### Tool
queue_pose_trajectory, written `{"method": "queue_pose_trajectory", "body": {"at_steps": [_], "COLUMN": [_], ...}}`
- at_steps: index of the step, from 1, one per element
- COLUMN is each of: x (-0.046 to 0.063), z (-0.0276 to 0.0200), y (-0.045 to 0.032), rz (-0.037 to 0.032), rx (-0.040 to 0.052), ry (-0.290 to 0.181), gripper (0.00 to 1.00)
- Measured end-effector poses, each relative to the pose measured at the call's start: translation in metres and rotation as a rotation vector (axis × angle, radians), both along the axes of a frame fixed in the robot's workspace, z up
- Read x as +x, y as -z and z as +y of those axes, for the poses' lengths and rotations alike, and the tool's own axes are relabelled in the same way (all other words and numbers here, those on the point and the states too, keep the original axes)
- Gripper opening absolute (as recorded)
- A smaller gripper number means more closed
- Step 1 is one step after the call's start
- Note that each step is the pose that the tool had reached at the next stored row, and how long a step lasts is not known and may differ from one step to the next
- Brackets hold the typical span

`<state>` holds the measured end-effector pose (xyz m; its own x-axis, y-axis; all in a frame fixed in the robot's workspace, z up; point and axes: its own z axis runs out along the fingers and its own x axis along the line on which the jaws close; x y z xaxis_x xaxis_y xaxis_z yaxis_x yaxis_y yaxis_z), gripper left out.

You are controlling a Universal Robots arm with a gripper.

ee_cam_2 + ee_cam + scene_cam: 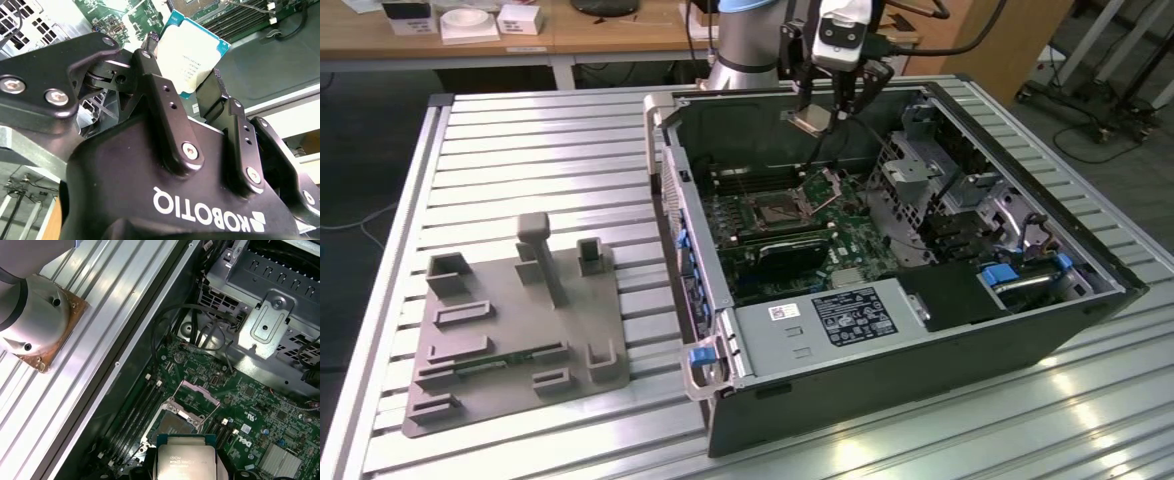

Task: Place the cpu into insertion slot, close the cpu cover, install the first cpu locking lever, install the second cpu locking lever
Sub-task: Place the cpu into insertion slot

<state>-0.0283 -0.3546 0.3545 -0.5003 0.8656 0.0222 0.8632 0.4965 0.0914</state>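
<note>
Gripper [182, 70] is clamped on the cpu [192, 47]. Its fingers [159, 92] pinch two opposite edges, so we judge the underside is left free for seating. The cpu hangs flat, high over the slot [176, 426] and well apart from it, not yet seated. We note the slot is bare, its dark centre exposed. Just beyond the slot, the cover [200, 390] stands tipped up, leaving the way down open. Board and case [907, 370] surround the slot.

Hand [826, 110] holds cpu [809, 121] high over open computer case [894, 372]
</note>
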Motion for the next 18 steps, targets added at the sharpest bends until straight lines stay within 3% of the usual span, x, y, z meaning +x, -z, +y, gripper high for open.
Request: {"method": "queue_pose_trajectory", "body": {"at_steps": [18], "x": [0.0], "z": [0.0], "y": [0.0008], "rz": [0.0], "rx": [0.0], "ry": [0.017], "gripper": [0.54]}}
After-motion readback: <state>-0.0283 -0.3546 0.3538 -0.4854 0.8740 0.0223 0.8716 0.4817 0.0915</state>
